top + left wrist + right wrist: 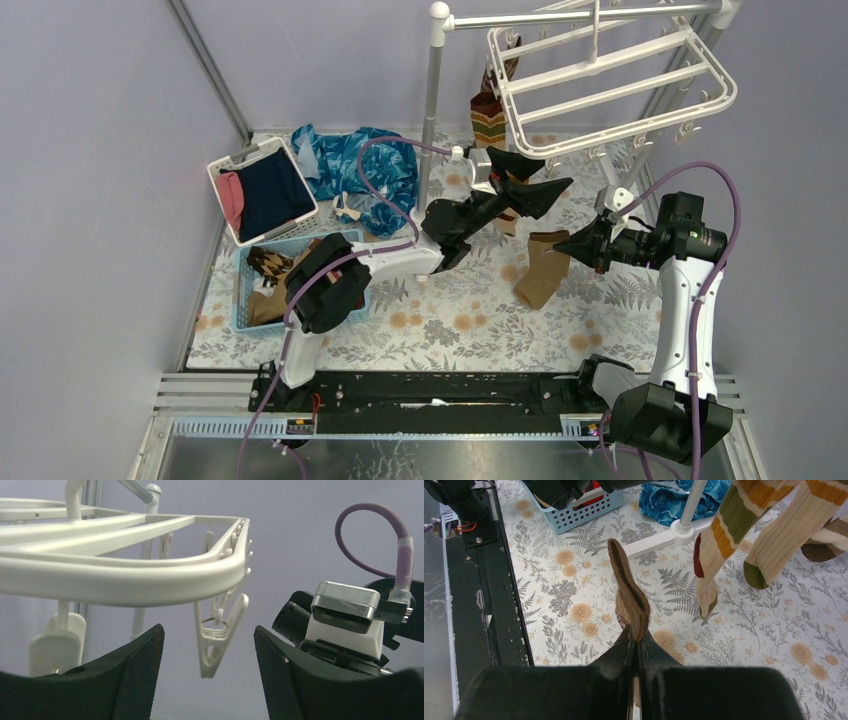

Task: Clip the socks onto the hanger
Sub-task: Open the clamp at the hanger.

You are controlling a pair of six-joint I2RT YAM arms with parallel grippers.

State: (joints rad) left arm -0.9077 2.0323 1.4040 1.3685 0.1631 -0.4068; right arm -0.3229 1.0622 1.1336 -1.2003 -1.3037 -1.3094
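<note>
The right pincer [578, 245] is clamped on the cuff of a brown sock [540, 270]. Its own camera shows it plainly, two black fingers [616, 652] pressed together with the ribbed brown edge pinched between them. The sock dangles toward the floral surface [450, 320], though whether the toe touches down I cannot tell. Up higher, the left pincer [525, 182] sits just under the near corner of the white hanger [610, 80], fingers [145, 670] wide apart and gripping nothing. In the left wrist view one dangling clip [216, 640] hangs right in the gap, touching neither side. The hanger is up at the far right, hooked on the rack beside the grey-white rack pole [432, 110]. Striped socks [729, 525] banded in orange, green and cream are already hanging from it. Over on the left a blue basket [245, 300] holds more socks [268, 265]. Beyond it sits a white basket [228, 160] of navy and pink clothes, with a blue patterned cloth [365, 170] crumpled beside it.
</note>
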